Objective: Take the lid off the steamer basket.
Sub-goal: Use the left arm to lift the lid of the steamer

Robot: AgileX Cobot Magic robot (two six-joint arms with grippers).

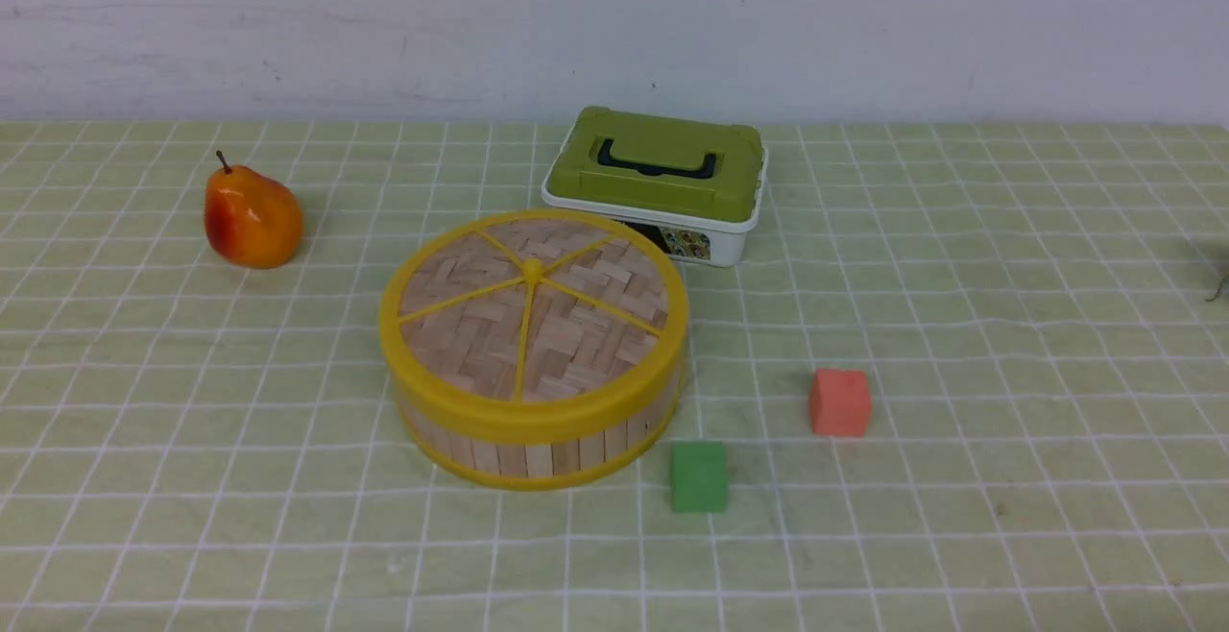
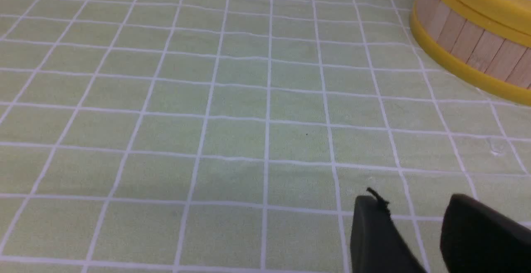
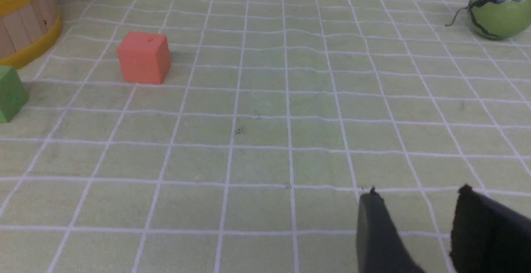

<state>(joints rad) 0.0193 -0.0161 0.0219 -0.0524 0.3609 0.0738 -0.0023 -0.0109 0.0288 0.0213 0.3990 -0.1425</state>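
Since the lid [image 1: 531,310] rests on the steamer basket [image 1: 538,454] at mid-desk, slightly toward the left edge and ahead of both arms, I judge my left gripper [image 2: 415,233] nearer than the right gripper [image 3: 419,233]; both jaws stand spread, empty.

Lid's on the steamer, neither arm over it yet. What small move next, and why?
Probably ease the left gripper toward the near rim of the lid. The lid sits closed on the steamer basket; both grippers are open and empty. The left wrist view shows nothing between gripper and basket, while the green cube and orange cube stand on the basket's right, toward the right gripper.
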